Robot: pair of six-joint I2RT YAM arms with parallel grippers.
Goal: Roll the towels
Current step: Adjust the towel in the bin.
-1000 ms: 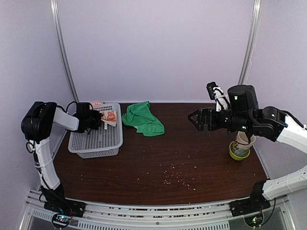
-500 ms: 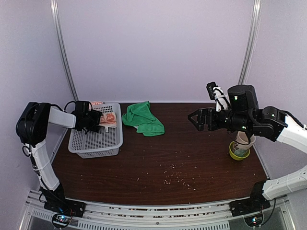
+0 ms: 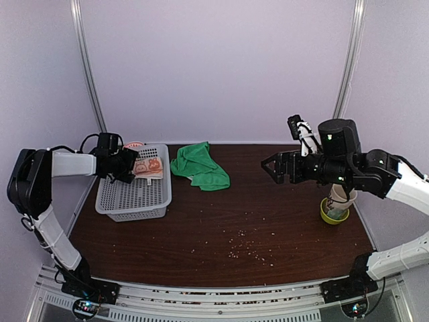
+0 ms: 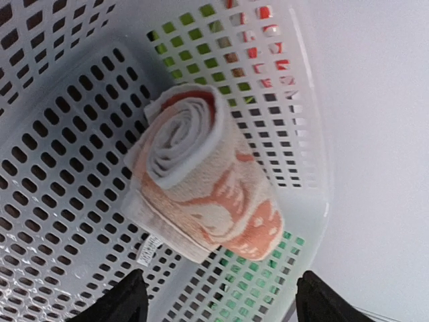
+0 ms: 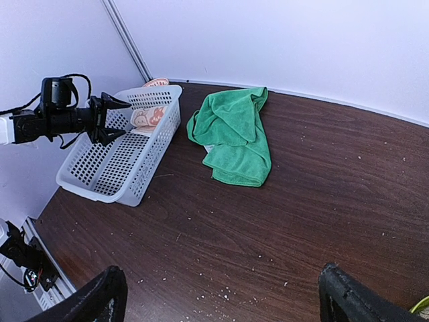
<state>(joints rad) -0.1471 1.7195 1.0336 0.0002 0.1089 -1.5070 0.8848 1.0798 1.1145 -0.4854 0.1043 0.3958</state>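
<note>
The pinkish-beige towel with orange figures lies rolled up in the far end of the white perforated basket. My left gripper hangs open just short of the roll, touching nothing. From above, the left gripper is at the basket's back left, next to the roll. The green towel lies crumpled and unrolled on the table right of the basket. My right gripper hovers open and empty above the table's right half, looking across at the green towel and the basket.
A yellow-green bowl holding stacked cups stands near the table's right edge under the right arm. Pale crumbs are scattered over the dark wood at front centre. A pink object peeks out behind the basket. Walls close in the back and sides.
My left gripper has opened, let go of the rolled towel and drawn back to the left; the roll stays in the basket. The right arm has not moved.
</note>
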